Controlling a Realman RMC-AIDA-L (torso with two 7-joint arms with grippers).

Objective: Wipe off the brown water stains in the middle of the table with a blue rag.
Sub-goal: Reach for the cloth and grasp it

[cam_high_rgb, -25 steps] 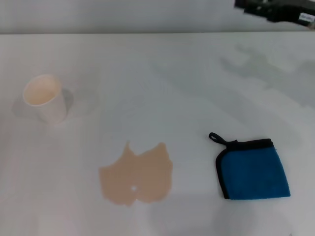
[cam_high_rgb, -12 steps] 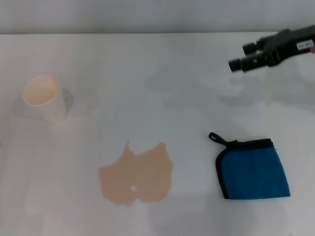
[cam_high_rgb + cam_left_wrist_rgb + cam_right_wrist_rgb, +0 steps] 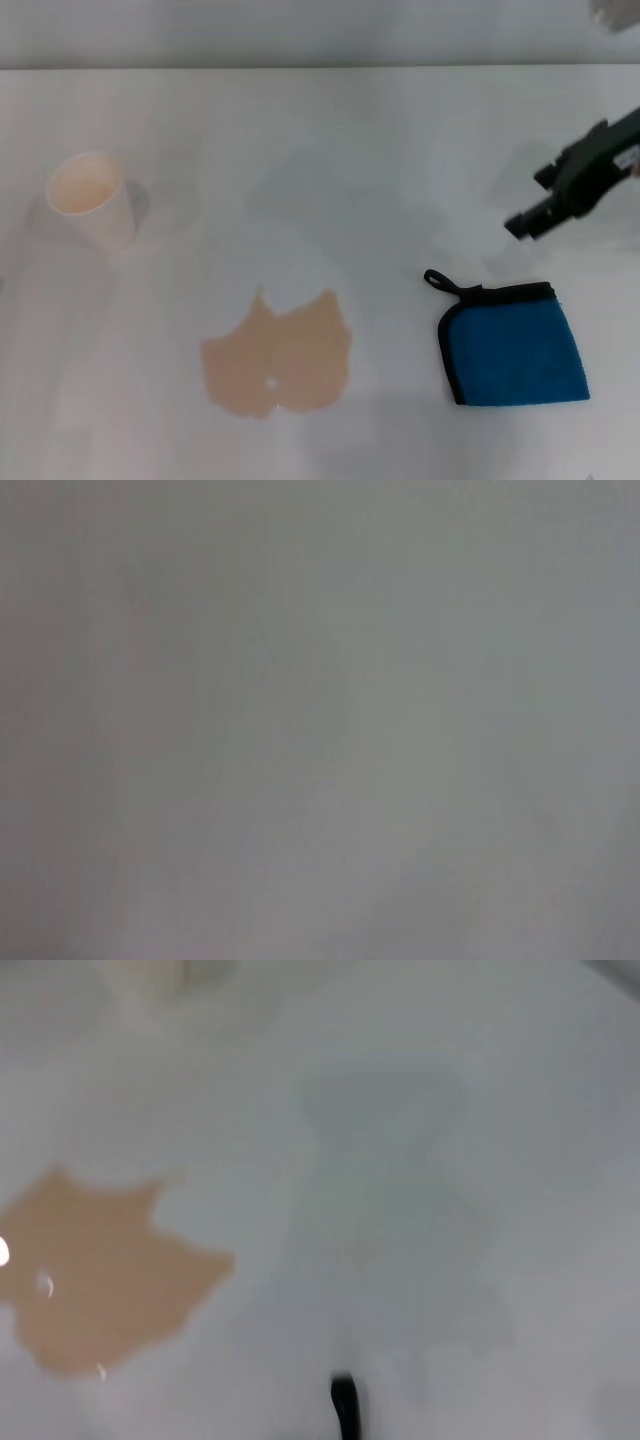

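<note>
Overhead, right gripper (image 3: 527,222) seen above the table (image 3: 330,130), nothing held, finger spread impossible to tell, blue rag (image 3: 515,345) lying flat just below it, brown water stains (image 3: 280,358) well off to its left, white paper cup (image 3: 92,199) farther left.

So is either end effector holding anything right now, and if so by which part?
Nothing is held. The right end effector hovers above the table, clear of the blue rag, which lies flat and untouched. The left one is out of view.
</note>
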